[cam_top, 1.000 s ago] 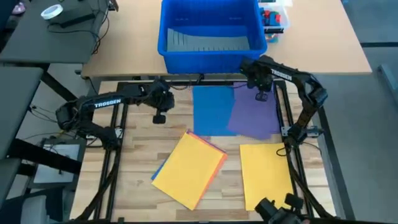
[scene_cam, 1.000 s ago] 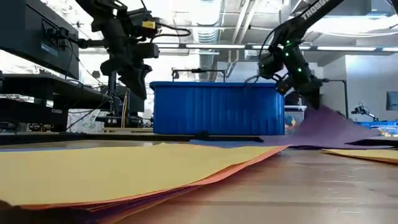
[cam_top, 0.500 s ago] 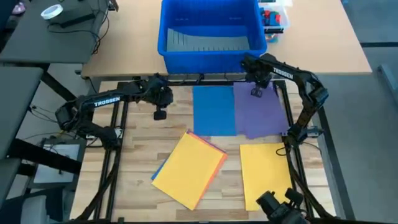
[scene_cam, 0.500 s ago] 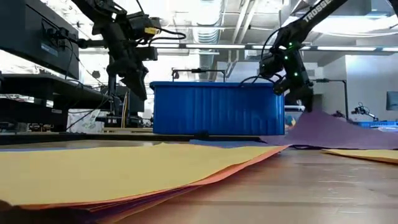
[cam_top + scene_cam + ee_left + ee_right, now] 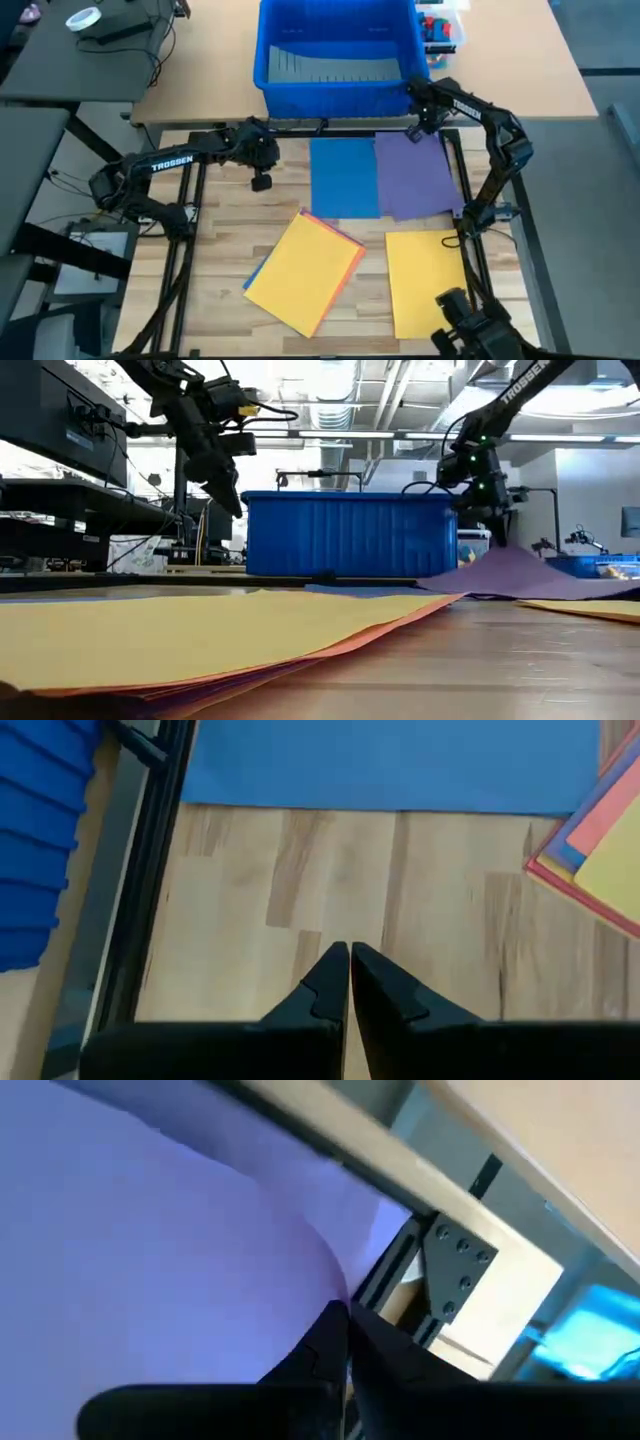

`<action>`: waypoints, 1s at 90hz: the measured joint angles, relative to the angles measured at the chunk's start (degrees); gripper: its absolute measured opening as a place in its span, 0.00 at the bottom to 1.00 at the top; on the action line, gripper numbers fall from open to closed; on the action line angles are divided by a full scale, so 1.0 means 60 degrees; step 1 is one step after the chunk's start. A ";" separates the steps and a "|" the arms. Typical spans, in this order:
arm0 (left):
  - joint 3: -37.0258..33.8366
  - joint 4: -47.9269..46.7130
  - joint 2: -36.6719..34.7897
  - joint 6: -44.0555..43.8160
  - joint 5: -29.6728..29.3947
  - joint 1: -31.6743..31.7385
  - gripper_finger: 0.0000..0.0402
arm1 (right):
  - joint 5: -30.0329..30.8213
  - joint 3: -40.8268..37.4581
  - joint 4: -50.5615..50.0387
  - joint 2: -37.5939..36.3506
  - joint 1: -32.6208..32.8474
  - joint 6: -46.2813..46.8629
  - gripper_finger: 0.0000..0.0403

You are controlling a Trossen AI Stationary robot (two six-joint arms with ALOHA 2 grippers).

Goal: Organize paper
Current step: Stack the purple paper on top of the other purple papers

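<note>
My right gripper (image 5: 432,128) pinches the far corner of the purple sheet (image 5: 415,180), jaws pressed together on its edge near the upper right of the high view, just below the blue bin (image 5: 340,45). A second ago that sheet lay skewed, overlapping the blue sheet (image 5: 343,177); now it sits still slightly tilted beside it, a wedge of wood between them, with only the pinched corner lifted off the counter (image 5: 225,235), as the low view shows. I judge this sheet nearly placed: letting go should lay it flat. My left gripper (image 5: 261,181) hangs over bare wood left of the blue sheet, jaws closed on nothing. The yellow-topped stack (image 5: 305,270) lower centre and the single yellow sheet (image 5: 428,280) lower right remain unsorted.
</note>
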 joint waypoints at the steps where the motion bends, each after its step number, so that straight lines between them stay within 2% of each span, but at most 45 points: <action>1: 0.0000 0.0004 0.0000 -0.0020 0.0001 0.0000 0.00 | -0.0030 0.0000 0.0028 0.0000 -0.0030 0.0054 0.00; 11: 0.0000 0.0007 0.0000 -0.0227 0.0003 0.0000 0.00 | -0.0388 0.0000 0.0435 0.0000 -0.0326 0.0519 0.00; 60: 0.0000 0.0012 0.0000 -0.0514 -0.0001 0.0000 0.00 | -0.0206 0.0000 0.0434 0.0000 -0.0298 0.0971 0.00; 90: 0.0000 0.0023 0.0000 -0.0373 -0.0001 -0.0004 0.00 | -0.0050 -0.0160 -0.0102 0.0055 -0.0214 -0.1031 0.00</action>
